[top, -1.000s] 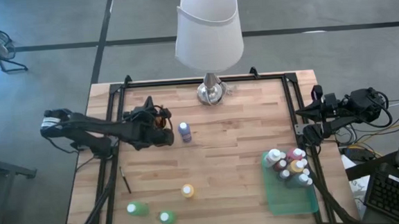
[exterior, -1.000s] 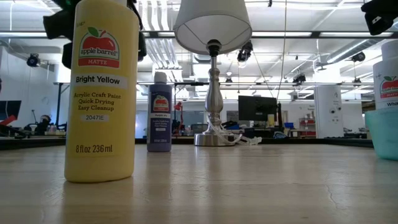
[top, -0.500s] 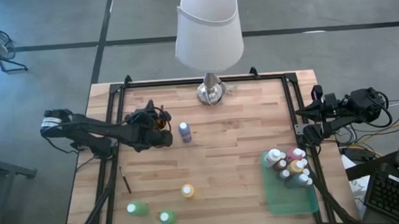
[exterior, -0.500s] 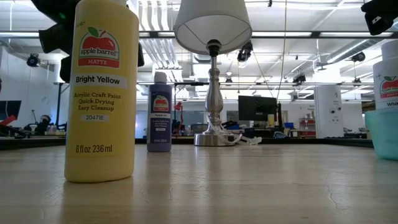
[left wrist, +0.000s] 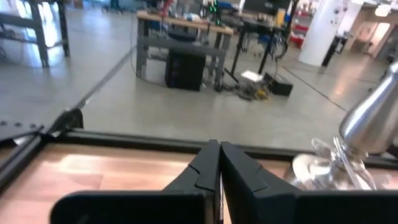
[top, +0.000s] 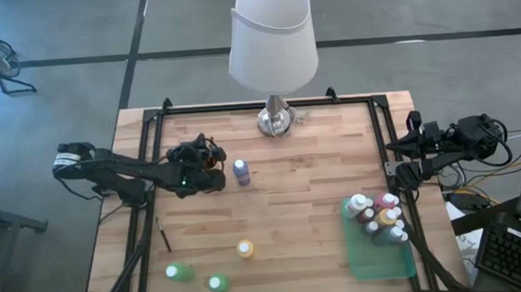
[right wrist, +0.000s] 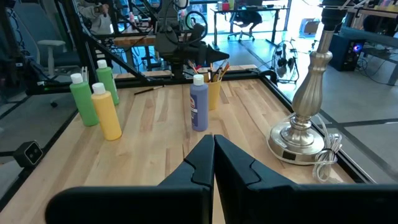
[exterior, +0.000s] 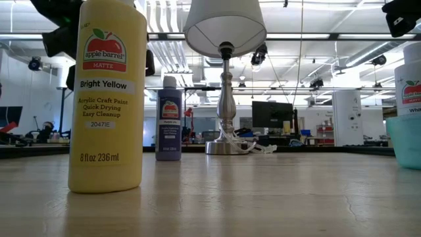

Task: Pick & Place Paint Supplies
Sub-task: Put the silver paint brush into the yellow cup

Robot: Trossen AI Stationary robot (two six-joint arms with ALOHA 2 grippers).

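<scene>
A purple paint bottle (top: pixel 241 172) stands upright left of the table's middle. Just to its left my left gripper (top: pixel 216 167) is shut and roughly level, with nothing between its fingers (left wrist: pixel 217 163). It hovers over a yellow cup (right wrist: pixel 214 93) holding brushes. A yellow bottle (top: pixel 245 249) and two green bottles (top: pixel 179 272) (top: pixel 216 283) stand near the front edge. A thin paintbrush (top: pixel 164 235) lies flat at the left. My right gripper (right wrist: pixel 213 149) waits shut, raised at the table's right edge (top: pixel 398 174).
A lamp (top: pixel 277 118) with a white shade stands at the far middle, its cord beside the base. A green tray (top: pixel 381 264) at the front right holds several bottles. A black frame rail (top: pixel 147 216) runs along the table's sides. Bare wood lies between the purple bottle and the tray.
My left gripper has sunk a little beside the purple bottle, and its wrist has turned and tipped. It stays shut. The bottles, the brush and my right arm have kept still.
</scene>
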